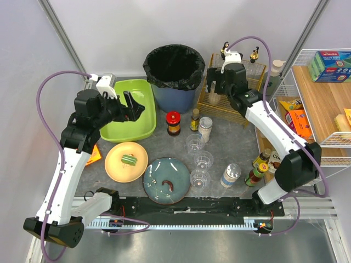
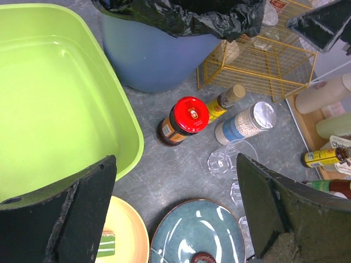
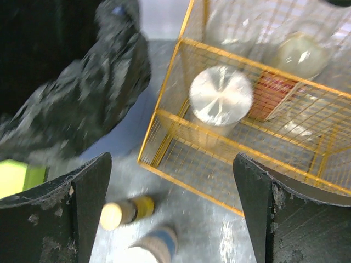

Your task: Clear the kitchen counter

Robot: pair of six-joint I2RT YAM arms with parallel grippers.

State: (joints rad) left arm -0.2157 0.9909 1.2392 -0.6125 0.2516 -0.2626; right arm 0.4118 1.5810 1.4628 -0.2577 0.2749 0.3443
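Bench (image 1: 159, 143) is nowhere near clear, plenty sitting in front of the bin (image 1: 174, 71). There's a red-lidded jar (image 1: 173, 121) just in front of it, clear cups (image 1: 195, 143) front-right, and a yellow plate (image 1: 126, 161) and blue plate (image 1: 166, 180) further forward.

Left gripper (image 2: 175, 159) is spread wide and empty, hovering over the green tub (image 1: 127, 109) just left of the bin. Right gripper (image 3: 173, 159) is also released with nothing in it, above the yellow wire basket (image 1: 205, 104) just right of the bin. A silver-lidded shaker (image 3: 220, 98) sits inside that basket.

My guess is it's on the step of filing jars into the basket. The next move would be dropping the right gripper onto a jar in front of the bin, without bumping the cups.
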